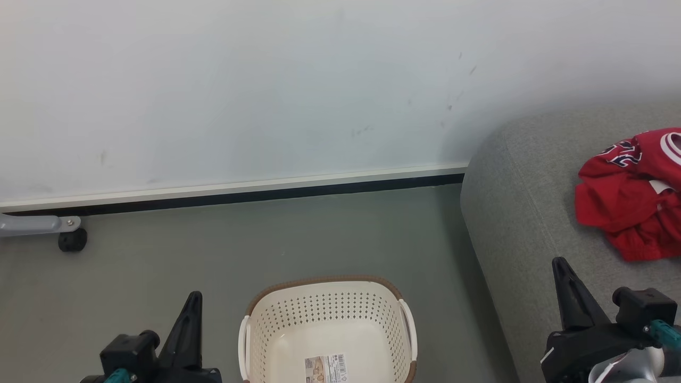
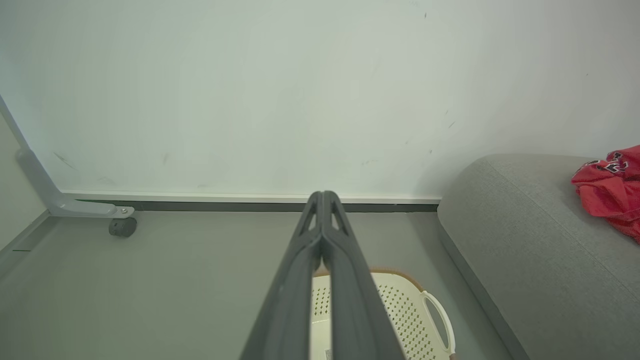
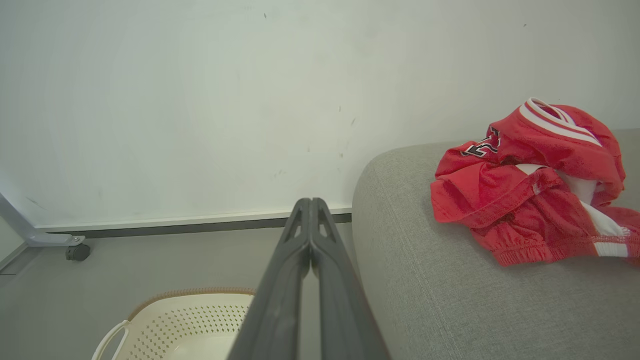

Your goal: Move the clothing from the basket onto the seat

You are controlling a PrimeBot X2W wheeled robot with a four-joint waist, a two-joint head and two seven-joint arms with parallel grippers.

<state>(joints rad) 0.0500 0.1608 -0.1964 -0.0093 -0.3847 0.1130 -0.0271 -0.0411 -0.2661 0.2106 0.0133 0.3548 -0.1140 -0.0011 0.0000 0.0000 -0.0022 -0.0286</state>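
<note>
So the red jersey clothing point(image 1: 633, 202) lies bunched on the grey sofa seat point(image 1: 521, 213) at the right, the cream laundry basket point(image 1: 330, 308) sits on the floor point(image 1: 159, 260) nearer left, and left gripper point(image 1: 194, 297) and right gripper point(image 1: 558, 264) both hover with fingers pressed together.

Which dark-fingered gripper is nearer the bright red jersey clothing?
The right gripper: it is by the grey fabric sofa seat where the clothing lies; the left gripper is to the left of the cream perforated basket.
</note>
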